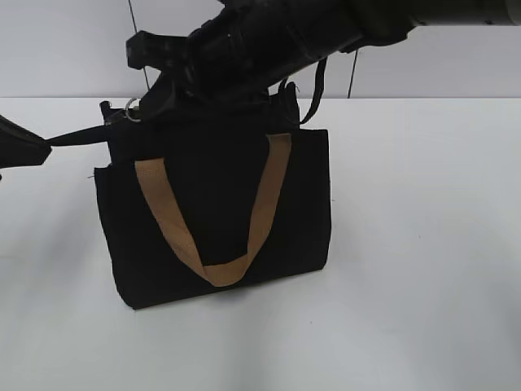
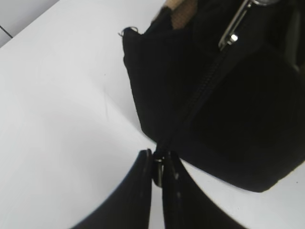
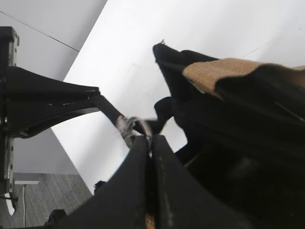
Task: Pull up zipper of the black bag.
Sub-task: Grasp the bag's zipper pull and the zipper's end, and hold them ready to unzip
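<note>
White table point(image 1: 423, 269), pale wall behind. The black bag point(image 1: 212, 212) stands upright mid-table, tan handle point(image 1: 216, 273) hanging down its front. Left hand point(image 2: 157, 167) pinches the zipper point(image 2: 200, 90) strip's end; right hand point(image 3: 148, 140) is pressed together on the silvery pull point(image 3: 128, 125), its arm point(image 1: 269, 41) crossing above the bag's rim.

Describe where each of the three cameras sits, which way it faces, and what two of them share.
Exterior view: in front, slanting down at the black bag; both arms show.
Left wrist view: on the left arm, facing the bag's end; left gripper pinches the zipper strip.
Right wrist view: on the right arm, over the bag's top; right gripper holds the metal pull.
Shared: the right wrist and exterior views both show the left gripper pulling the strip.
</note>
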You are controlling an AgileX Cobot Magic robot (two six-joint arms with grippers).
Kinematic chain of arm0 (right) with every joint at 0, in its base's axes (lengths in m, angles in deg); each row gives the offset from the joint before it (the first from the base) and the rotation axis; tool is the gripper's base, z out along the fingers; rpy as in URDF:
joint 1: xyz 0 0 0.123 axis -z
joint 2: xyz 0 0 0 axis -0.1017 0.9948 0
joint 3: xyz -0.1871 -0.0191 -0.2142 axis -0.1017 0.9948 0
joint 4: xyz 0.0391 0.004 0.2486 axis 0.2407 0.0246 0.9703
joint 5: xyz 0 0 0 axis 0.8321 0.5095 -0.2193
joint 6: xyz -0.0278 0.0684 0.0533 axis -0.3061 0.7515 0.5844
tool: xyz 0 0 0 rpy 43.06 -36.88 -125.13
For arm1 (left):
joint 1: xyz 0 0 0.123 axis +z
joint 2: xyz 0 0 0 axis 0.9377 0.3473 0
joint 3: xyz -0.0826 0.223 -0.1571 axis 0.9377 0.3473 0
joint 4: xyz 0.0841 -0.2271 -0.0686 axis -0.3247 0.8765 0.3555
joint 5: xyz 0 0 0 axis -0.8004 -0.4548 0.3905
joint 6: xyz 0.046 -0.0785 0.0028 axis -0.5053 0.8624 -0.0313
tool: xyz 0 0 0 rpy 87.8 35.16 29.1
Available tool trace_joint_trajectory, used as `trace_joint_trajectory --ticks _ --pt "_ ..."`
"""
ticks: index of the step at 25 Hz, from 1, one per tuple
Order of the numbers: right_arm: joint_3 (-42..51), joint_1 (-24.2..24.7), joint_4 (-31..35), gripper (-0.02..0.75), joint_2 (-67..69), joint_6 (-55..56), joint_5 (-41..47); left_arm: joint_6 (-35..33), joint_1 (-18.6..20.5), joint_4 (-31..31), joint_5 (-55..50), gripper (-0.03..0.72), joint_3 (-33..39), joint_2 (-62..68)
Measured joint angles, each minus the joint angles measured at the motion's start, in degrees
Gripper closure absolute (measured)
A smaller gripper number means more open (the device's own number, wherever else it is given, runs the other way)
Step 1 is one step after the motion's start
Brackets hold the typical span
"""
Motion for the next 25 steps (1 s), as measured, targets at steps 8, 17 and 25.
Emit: trace_joint_trajectory --ticks 8,17,25 --pt "0.00 2.36 -2.71 0.738 0.00 0.00 -4.40 0.36 1.69 -6.06 3.35 0.663 0.06 0.07" --pt "0.00 2.25 -2.91 0.738 -0.05 -4.63 -2.10 0.36 1.69 -3.32 4.42 0.663 0.06 0.00" --pt "0.00 2.21 -2.95 0.713 -5.02 -19.01 -0.42 0.36 1.64 1.33 8.83 0.663 0.06 -5.06"
